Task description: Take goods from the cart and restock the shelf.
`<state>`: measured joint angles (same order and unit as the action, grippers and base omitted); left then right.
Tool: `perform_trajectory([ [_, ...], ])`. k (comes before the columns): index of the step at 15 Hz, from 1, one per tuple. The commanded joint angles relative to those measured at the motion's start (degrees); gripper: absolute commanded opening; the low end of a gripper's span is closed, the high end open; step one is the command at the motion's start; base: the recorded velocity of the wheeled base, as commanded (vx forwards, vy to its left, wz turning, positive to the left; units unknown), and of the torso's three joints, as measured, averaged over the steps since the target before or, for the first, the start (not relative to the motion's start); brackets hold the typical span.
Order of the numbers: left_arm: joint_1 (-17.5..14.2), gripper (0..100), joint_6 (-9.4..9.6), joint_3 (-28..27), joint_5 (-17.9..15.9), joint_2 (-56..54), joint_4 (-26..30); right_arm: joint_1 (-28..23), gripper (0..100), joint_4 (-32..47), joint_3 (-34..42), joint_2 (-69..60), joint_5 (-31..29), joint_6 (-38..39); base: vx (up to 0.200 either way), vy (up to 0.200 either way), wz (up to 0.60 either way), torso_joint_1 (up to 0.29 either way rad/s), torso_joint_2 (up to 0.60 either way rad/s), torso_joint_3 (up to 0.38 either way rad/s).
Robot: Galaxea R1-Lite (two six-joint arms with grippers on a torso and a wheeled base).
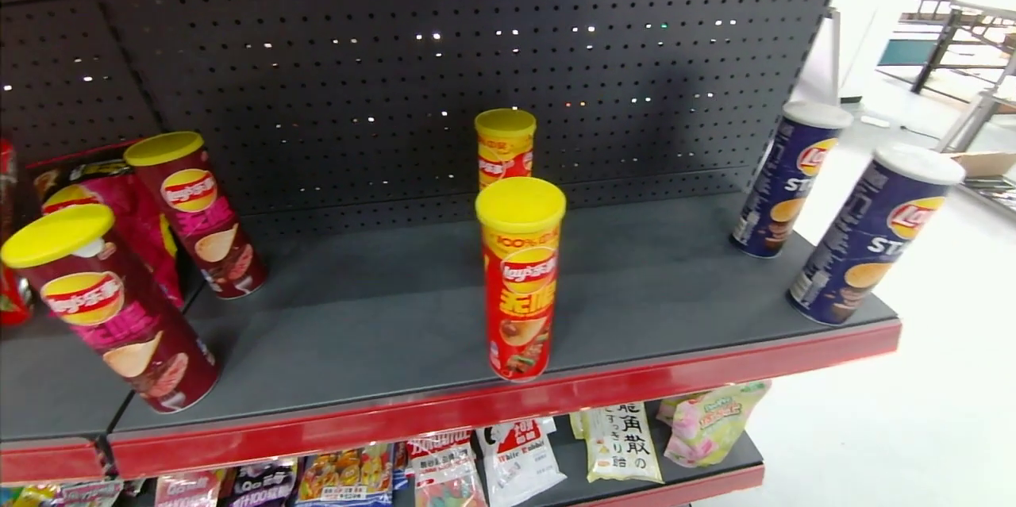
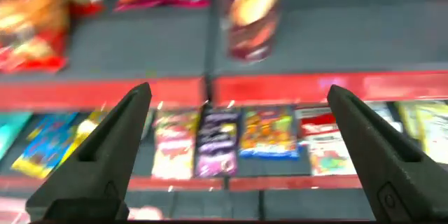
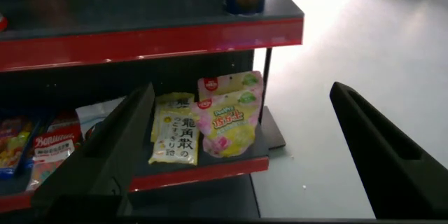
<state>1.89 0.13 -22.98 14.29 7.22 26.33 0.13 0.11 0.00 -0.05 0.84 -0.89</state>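
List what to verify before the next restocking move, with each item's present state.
1. Left gripper empty, fingers apart: ok.
2. Right gripper empty, fingers apart: ok.
3. Bare shelf space between the front maroon can and the front red can: ok.
4. Front red can upright, near the shelf's front edge: ok.
5. Front blue can upright at the shelf's right end: ok.
6. Cart's position and goods: cannot tell.
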Motion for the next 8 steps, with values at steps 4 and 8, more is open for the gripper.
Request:
perform_trajectory([
  [4,0.22,100,0.04,2.32,-0.93,-3.17,-0.58,0.04,100,-0.02,0.00,0.05,-0.05,0.27,0.000,0.000,0.30,0.001,0.00,0.004],
  [8,0.13,100,0.22,9.97,-6.64,-3.35,-13.15,0.04,100,-0.02,0.00,0.05,0.04,0.27,0.000,0.000,0.00,0.000,0.00,0.000],
])
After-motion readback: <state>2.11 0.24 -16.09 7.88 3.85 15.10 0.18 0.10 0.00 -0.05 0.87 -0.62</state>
